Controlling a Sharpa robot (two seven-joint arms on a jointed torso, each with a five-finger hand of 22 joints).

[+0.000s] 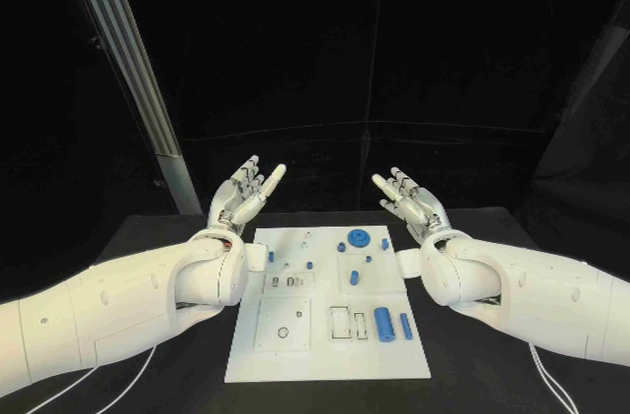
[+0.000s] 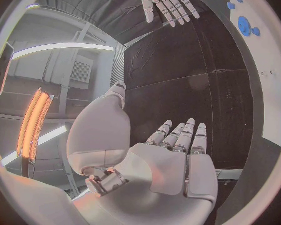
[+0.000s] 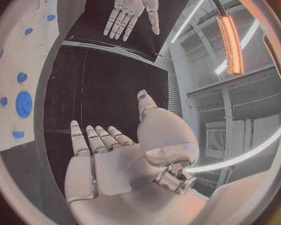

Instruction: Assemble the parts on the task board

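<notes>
From my remote seat I see the left hand [image 1: 247, 188] raised just beyond the far left corner of the white board [image 1: 329, 305], palm turned inward, fingers straight and spread, grasping nothing; the left wrist view shows the same flat, released palm [image 2: 178, 160] over the black table [image 1: 157, 241].

The board lies flat at the centre of the table, between the two white arms. On it, the small blue pieces are scattered: a short peg [image 1: 256, 257] near the board's left edge, two small studs [image 1: 309, 265] toward its middle, a round gear-like disc [image 1: 357, 239] near its far edge with a slim peg [image 1: 385, 244] beside it, and a thick cylinder [image 1: 383, 323] lying toward the near right part of the board with a thinner pin [image 1: 406, 326] just beside it.

Past the board's far right corner the right hand [image 1: 406, 196] mirrors the left, fingers extended and apart, nothing in its grasp; the right wrist view confirms the loose palm [image 3: 109, 160].
</notes>
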